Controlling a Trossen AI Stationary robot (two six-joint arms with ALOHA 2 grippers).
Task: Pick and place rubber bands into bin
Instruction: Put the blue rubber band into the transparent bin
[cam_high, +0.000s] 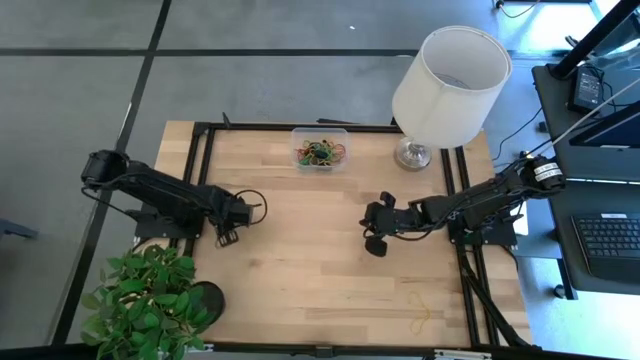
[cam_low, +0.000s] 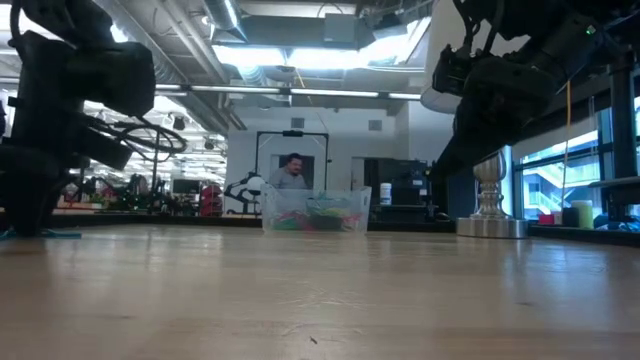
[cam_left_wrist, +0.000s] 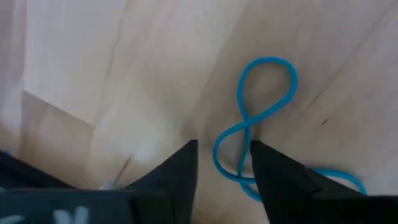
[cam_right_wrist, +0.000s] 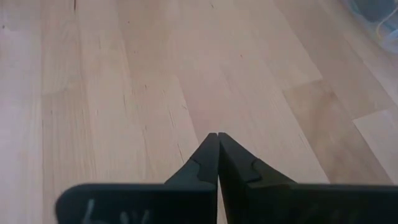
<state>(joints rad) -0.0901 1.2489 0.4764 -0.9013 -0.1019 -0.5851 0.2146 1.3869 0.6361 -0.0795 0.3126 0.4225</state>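
The left gripper (cam_left_wrist: 224, 163) works near the left edge of the bench (cam_high: 300, 250), about midway between its far and near edges. Its jaws stand released and straddle a blue rubber band (cam_left_wrist: 255, 118) that lies flat on the wood in a twisted figure-eight. Nothing is grasped yet; the crossing of the loop lies just ahead of the fingertips, and one strand runs between them.

The right gripper (cam_right_wrist: 217, 140) hangs over the middle of the bench, toward the right side, clenched on nothing.

The bin (cam_high: 320, 148) sits at the far edge of the bench, near its middle, just beside the base of a white lamp (cam_high: 440, 90). It already contains a tangle of coloured bands. One yellow band (cam_high: 420, 308) lies near the right front corner of the bench. A potted plant (cam_high: 150, 295) occupies the left front corner.

Handling assessment: the band is very light, thin and limp, and lies flush with the surface, so the fingertips probably need to reach the wood to trap it. The recommended hold is at the crossing, where two strands overlap and offer more bulk. Expect it to dangle and stretch when lifted; a shallow pinch is likely to slip.
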